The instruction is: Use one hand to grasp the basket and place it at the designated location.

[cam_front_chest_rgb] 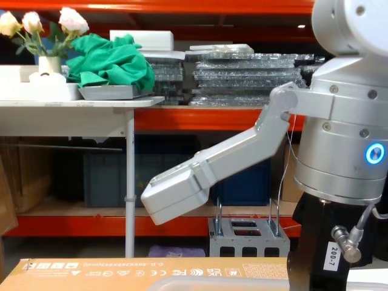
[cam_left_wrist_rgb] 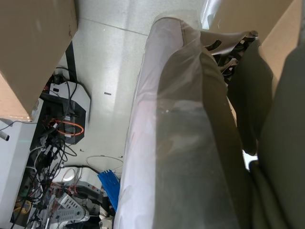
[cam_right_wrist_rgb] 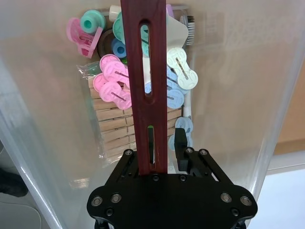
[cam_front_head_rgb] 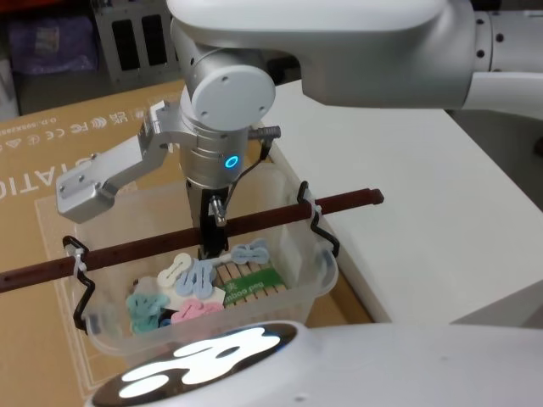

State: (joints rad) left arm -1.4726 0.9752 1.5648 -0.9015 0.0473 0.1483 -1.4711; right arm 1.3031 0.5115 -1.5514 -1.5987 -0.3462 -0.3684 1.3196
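The basket (cam_front_head_rgb: 321, 281) is a translucent whitish tub resting on flat cardboard in the head view. Its thin reddish-brown bar handle (cam_front_head_rgb: 127, 251) runs above the rim on loops and black wire hooks. My right gripper (cam_front_head_rgb: 212, 242) reaches straight down from above and is closing on the middle of that handle. In the right wrist view the slotted handle (cam_right_wrist_rgb: 143, 71) passes between the jaws of the right gripper (cam_right_wrist_rgb: 162, 152), with one black finger (cam_right_wrist_rgb: 180, 149) beside it and the basket wall (cam_right_wrist_rgb: 238, 95) around. My left arm hangs parked at my side.
Pastel clips and a pack of wooden clothespins (cam_front_head_rgb: 246, 284) lie in the basket. The large cardboard sheet (cam_front_head_rgb: 51, 170) spreads to the left and a white table (cam_front_head_rgb: 441, 212) stands to the right. In the chest view, dark blue crates (cam_front_chest_rgb: 103, 176) sit on red shelving behind.
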